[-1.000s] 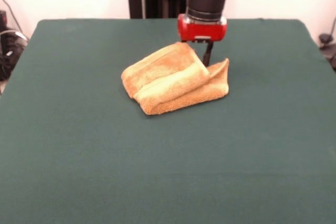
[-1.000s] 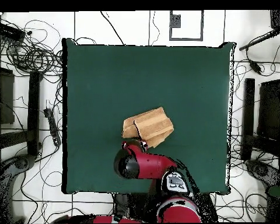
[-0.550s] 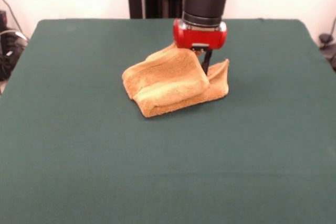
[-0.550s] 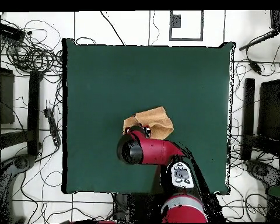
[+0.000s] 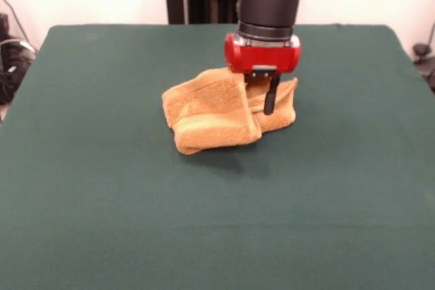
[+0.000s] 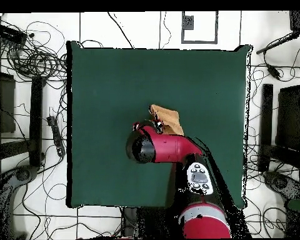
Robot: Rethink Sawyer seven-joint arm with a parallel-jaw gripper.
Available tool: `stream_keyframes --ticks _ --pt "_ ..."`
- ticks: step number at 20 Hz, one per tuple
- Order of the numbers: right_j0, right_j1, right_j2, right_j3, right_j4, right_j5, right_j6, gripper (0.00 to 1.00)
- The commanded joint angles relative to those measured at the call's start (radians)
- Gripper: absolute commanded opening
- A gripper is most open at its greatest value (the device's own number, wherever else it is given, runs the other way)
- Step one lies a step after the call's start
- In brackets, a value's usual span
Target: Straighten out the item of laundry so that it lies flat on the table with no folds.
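While arm hangs over centre: one green table; one orange-tan towel bunched, folded, near table middle; one red gripper pinching towel's raised edge, dark finger visible. No legible writing.

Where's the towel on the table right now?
In the front view the towel lies bunched and folded near the middle of the green table, a little toward its far side, directly under the hand, which is down at its right part.
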Motion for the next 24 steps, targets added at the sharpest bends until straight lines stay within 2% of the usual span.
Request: stream_keyframes --ticks 1,8,11,18,24 --pt "-0.092 0.045 0.207 -0.117 -0.06 0.121 -0.047 1.0" --pt "-0.187 0.078 0.274 -0.128 -0.151 0.137 -0.089 1.0" --pt "-0.23 0.105 0.289 -0.156 -0.178 0.196 -0.122 1.0" --pt "-0.307 0.181 0.319 -0.257 -0.307 0.402 -0.307 1.0" --pt "-0.337 0.223 0.358 -0.282 -0.395 0.444 -0.301 1.0"
